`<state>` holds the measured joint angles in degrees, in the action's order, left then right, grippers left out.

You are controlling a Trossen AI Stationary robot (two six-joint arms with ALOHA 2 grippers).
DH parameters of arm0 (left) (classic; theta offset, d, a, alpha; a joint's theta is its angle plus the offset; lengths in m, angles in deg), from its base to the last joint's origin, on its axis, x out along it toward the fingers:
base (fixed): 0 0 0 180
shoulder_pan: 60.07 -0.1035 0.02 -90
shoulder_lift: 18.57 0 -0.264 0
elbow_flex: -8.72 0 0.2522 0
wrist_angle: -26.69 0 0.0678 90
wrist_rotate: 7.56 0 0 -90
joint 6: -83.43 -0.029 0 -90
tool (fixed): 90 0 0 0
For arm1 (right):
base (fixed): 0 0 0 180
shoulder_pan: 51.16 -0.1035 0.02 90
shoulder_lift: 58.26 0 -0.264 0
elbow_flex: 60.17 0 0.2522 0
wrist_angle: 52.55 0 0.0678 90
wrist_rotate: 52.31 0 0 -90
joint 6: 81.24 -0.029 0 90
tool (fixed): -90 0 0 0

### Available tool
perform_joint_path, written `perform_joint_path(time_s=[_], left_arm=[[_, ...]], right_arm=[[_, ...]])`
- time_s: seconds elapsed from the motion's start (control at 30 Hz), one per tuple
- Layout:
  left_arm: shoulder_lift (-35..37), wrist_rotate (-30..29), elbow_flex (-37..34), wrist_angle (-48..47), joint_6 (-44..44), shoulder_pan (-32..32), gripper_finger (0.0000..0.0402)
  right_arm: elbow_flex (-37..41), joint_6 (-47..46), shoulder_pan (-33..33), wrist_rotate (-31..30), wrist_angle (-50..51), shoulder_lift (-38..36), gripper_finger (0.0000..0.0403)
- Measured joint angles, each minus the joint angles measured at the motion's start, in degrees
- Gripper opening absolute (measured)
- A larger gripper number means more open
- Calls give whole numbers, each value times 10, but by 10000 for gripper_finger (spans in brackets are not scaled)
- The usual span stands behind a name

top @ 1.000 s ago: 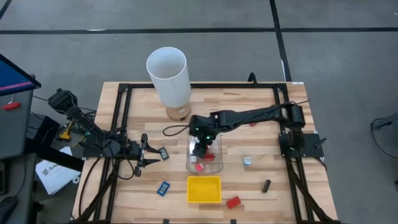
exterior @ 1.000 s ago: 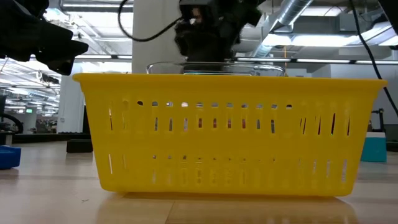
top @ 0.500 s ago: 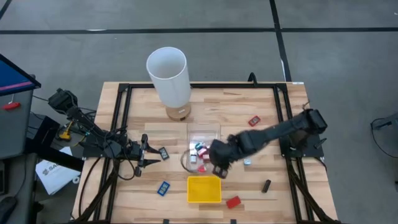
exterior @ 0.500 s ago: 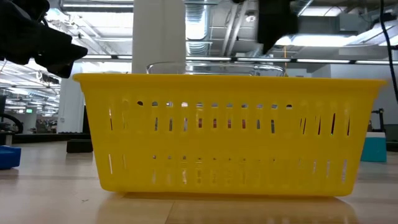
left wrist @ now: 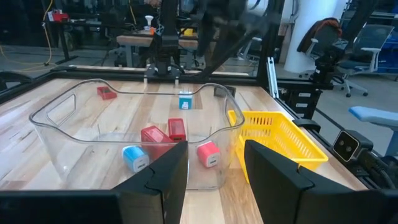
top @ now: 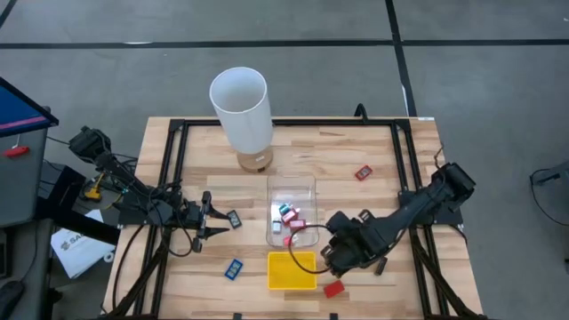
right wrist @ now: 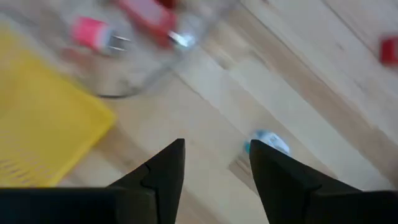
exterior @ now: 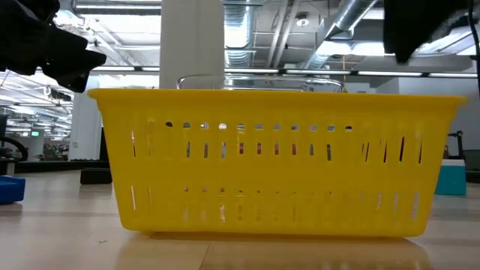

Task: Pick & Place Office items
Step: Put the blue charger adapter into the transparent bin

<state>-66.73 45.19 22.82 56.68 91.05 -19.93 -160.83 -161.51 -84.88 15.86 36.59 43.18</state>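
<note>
The clear bin (top: 292,188) holds several small office items, red, pink, blue and white; the left wrist view shows them on its floor (left wrist: 155,135). Loose pieces lie on the table: a red one (top: 363,172) on the far right, a red one (top: 333,288) by the yellow tray (top: 292,271), two bluish ones (top: 233,268) (top: 234,218) on the left. My right gripper (top: 332,259) hovers open and empty to the right of the tray; a blue-white piece (right wrist: 267,142) lies just ahead of it. My left gripper (top: 206,219) waits open, left of the bin.
A tall white cylinder (top: 241,108) stands at the far side, behind the bin. A black frame (top: 173,169) borders the table left and right. In the low view the yellow tray (exterior: 277,161) fills the foreground. Bare wood lies near the right edge.
My right gripper has swung out of the clear bin toward the table's near right, passing the bin's near corner, and now hangs beside the yellow tray's right side. The left arm has kept still.
</note>
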Motion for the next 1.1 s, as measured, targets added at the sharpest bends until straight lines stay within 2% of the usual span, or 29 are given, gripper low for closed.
perform_joint_path(time_s=[0.1, 0.23, 0.5, 0.8, 1.1], left_arm=[[0, 0, 0, 1, -1, 0, 154], [0, 0, 0, 1, -1, 0, 154], [0, 0, 0, 1, -2, 0, 154], [0, 0, 0, 1, -2, 0, 154], [0, 0, 0, 3, -2, 0, 154]], right_arm=[[35, -44, 4, 35, 17, 0, 185], [84, -57, 22, 85, 10, 1, 213], [121, -48, 51, 97, -1, 1, 268], [189, -36, 67, 121, -66, -7, 276], [320, -65, 67, 127, -219, -103, 277]])
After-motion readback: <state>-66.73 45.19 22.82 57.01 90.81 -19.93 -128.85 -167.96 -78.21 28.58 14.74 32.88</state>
